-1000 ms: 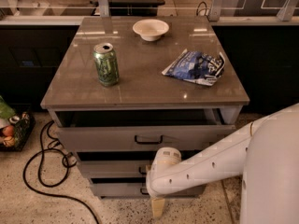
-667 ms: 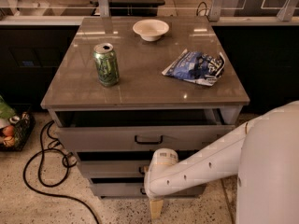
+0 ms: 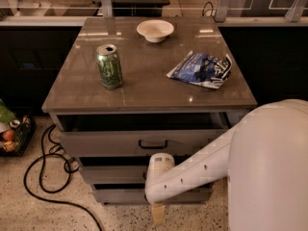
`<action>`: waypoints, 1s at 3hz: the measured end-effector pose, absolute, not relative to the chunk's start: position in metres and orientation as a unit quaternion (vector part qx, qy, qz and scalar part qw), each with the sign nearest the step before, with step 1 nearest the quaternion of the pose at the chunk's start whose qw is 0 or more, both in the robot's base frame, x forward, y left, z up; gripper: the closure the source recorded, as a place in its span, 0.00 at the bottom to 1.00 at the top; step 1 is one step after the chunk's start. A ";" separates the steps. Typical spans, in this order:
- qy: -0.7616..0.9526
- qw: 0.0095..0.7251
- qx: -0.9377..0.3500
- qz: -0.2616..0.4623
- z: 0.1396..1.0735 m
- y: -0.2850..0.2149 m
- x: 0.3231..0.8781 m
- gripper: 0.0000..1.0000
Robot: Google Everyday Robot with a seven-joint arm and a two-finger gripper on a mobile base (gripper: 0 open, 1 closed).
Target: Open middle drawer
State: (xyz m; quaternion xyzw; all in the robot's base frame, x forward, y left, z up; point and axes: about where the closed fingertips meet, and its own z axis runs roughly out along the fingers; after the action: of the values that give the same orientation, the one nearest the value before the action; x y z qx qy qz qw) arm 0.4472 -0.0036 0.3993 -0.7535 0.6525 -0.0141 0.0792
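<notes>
The grey cabinet has three drawer fronts below its top. The middle drawer point(image 3: 111, 174) is the grey front under the top drawer; its handle is hidden behind my arm. My gripper point(image 3: 158, 214) hangs low in front of the cabinet, below the middle drawer's front and over the bottom drawer point(image 3: 120, 195), pointing down toward the floor. My white wrist point(image 3: 160, 166) lies across the centre of the middle drawer front.
The top drawer point(image 3: 106, 142), with its black loop handle point(image 3: 153, 144), stands slightly pulled out. On the cabinet top point(image 3: 144, 88) stand a green can point(image 3: 109, 66), a white bowl point(image 3: 155, 30) and a blue chip bag point(image 3: 202, 69). Black cables point(image 3: 43, 177) and a basket point(image 3: 12, 134) lie on the floor to the left.
My arm and gripper have shifted slightly to the left in front of the drawers. The drawers and the things on top have not moved.
</notes>
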 end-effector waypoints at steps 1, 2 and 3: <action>0.653 0.072 -0.753 -0.018 0.395 -0.003 0.450 0.00; 0.657 0.059 -0.751 -0.024 0.390 -0.004 0.452 0.00; 0.660 0.048 -0.749 -0.028 0.385 -0.006 0.453 0.00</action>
State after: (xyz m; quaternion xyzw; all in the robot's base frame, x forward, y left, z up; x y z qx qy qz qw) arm 0.4532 -0.0064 0.3852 -0.7491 0.6602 -0.0275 0.0477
